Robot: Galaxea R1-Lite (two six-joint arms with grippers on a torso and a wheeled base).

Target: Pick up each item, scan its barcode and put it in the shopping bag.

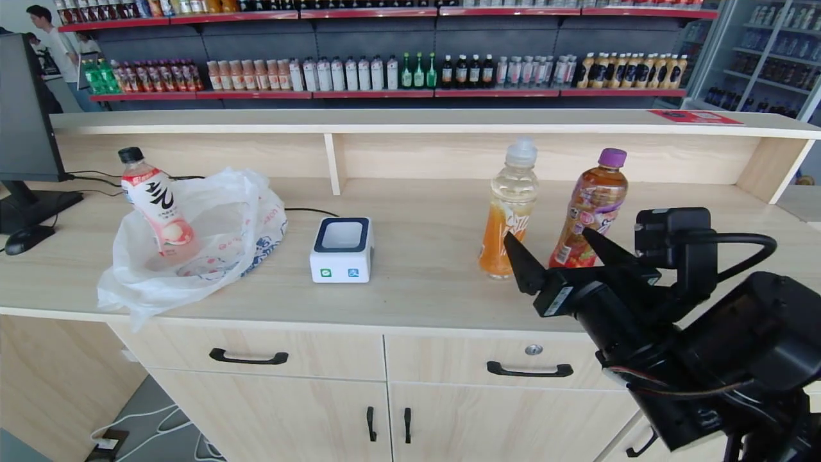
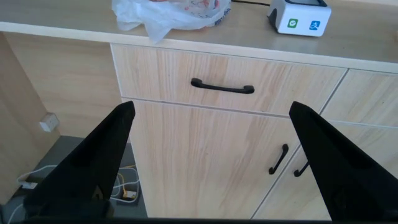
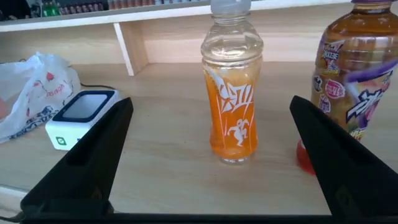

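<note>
Wood counter (image 1: 423,218), head view: shopping bag (image 1: 256,218) at nine o'clock from the scanner (image 1: 342,250), pink bottle (image 1: 157,205) inside; orange bottle (image 1: 510,212) and purple-capped bottle (image 1: 593,212) at three, my right gripper (image 1: 546,234) spread before them. Left wrist: left gripper (image 2: 211,106) spread, facing a drawer (image 2: 186,68). Right wrist: the bottles stand close together, so I reckon my approach could topple the purple-capped one.

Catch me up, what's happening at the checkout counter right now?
One black-capped bottle stands in the shopping bag on the left of the counter. The right gripper, fingers open, is poised just in front of the orange drink bottle, with the purple-capped bottle beside it; neither is held. The barcode scanner sits between bag and bottles. The left gripper hangs open below, in front of the cabinet drawer.
</note>
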